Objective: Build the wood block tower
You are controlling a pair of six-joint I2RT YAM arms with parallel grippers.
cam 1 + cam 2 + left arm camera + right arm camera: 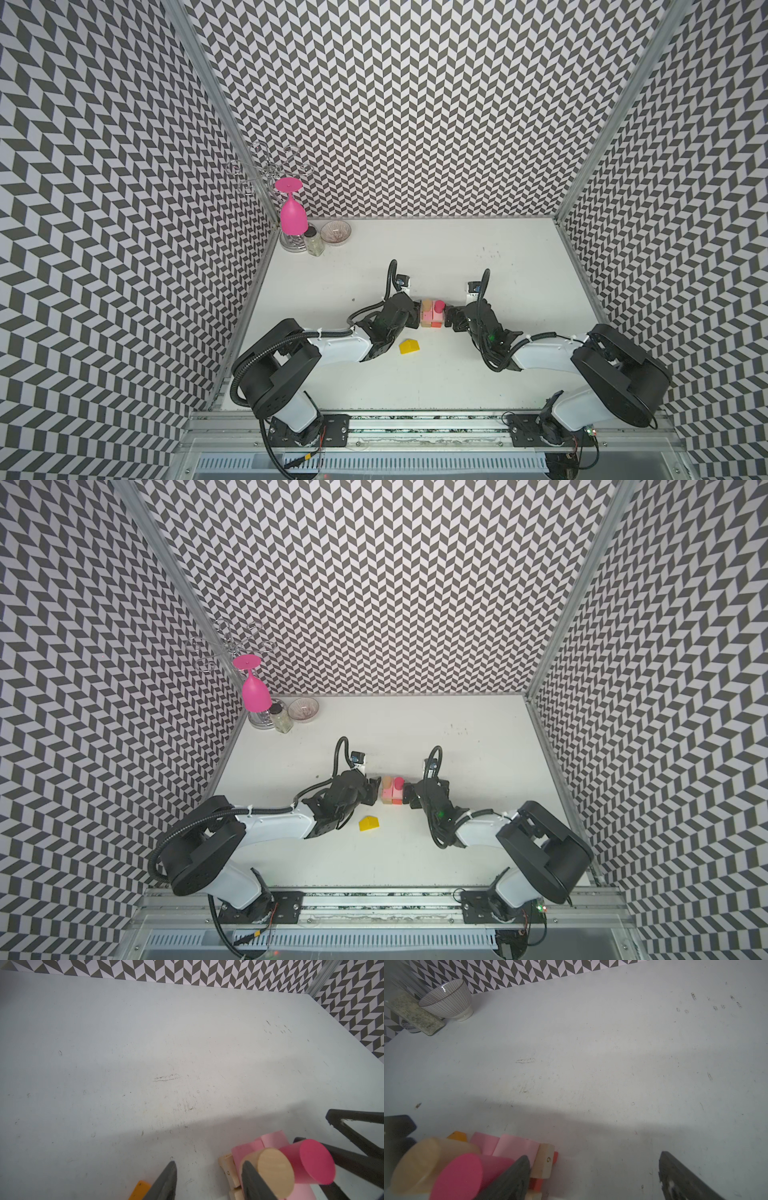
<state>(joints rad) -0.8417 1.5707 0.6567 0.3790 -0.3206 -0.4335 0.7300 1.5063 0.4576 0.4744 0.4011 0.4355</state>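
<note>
The block is yellow, goblet pink, bowl pinstriped, walls chevron-patterned.

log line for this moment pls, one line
left gripper open beside tower | right gripper open, opposite side | yellow block loose on table

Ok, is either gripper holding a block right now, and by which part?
Nothing is held: left gripper and right gripper stand open either side of the tower, its edge in view between their jaws.
</note>
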